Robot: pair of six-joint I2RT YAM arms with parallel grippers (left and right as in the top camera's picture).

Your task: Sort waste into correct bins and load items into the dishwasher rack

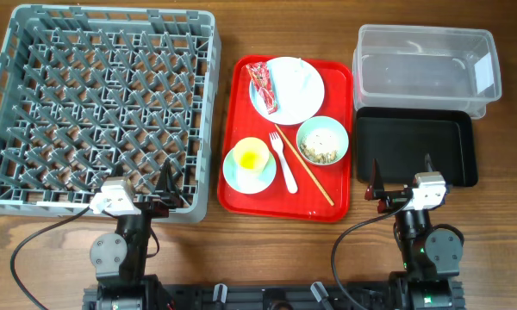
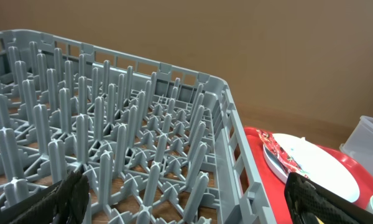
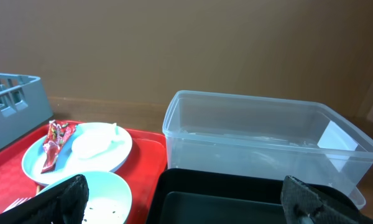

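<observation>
The grey dishwasher rack [image 1: 202, 129] fills the left side. A red serving tray [image 1: 267, 196] holds a white plate [image 1: 306, 99] with a red wrapper [image 1: 263, 86] and white tissue [image 1: 293, 79]. On it too are a pale green bowl [image 1: 322, 121] with food scraps [image 1: 320, 148], a pale blue bowl [image 1: 237, 179] with a yellow cup [image 1: 251, 156], a white fork [image 1: 286, 168] and a chopstick [image 1: 308, 170]. My left gripper [image 1: 146, 185] [image 2: 189, 205] is open over the rack's near right corner. My right gripper [image 1: 402, 176] [image 3: 189, 202] is open over the black tray's [image 1: 414, 146] near edge.
A clear plastic tub [image 1: 422, 33] [image 3: 261, 134] stands behind the black tray [image 3: 236, 199] at the right. The rack's lattice wall [image 2: 236, 155] runs between my left fingers, with the plate [image 2: 323, 165] beyond it. Bare wooden table shows along the near edge.
</observation>
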